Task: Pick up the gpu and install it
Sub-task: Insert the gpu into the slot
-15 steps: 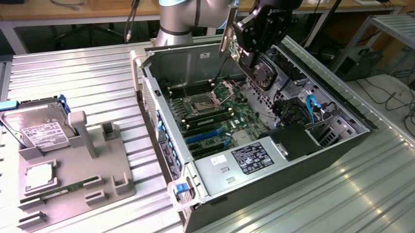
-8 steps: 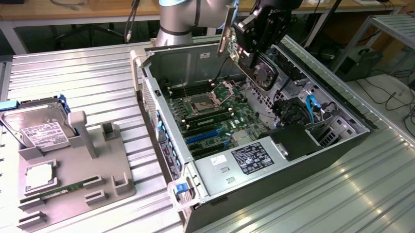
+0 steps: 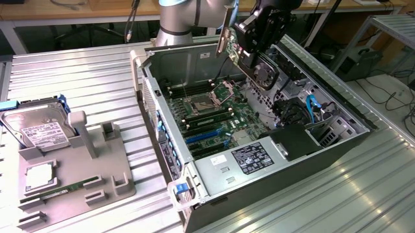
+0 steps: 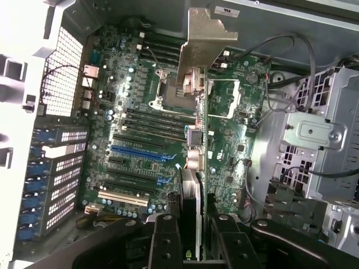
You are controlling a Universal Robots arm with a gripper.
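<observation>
Claw (image 3: 254, 48) is clamped on the gpu (image 3: 265, 74), upper middle of the exterior view, over the case (image 3: 188, 63). Probably light, stiff, fragile: grip edges only.

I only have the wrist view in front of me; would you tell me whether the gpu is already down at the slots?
Observer: Not yet. In the exterior view the gpu, clamped in the gripper, hangs in the air above the open case, clear of the motherboard.
Operator: Thank you. Is anything standing beside the case?
Observer: Yes. On the exterior view's left, a grey fixture holds the hard drive, propped upright, and the memory stick, lying flat.
</observation>
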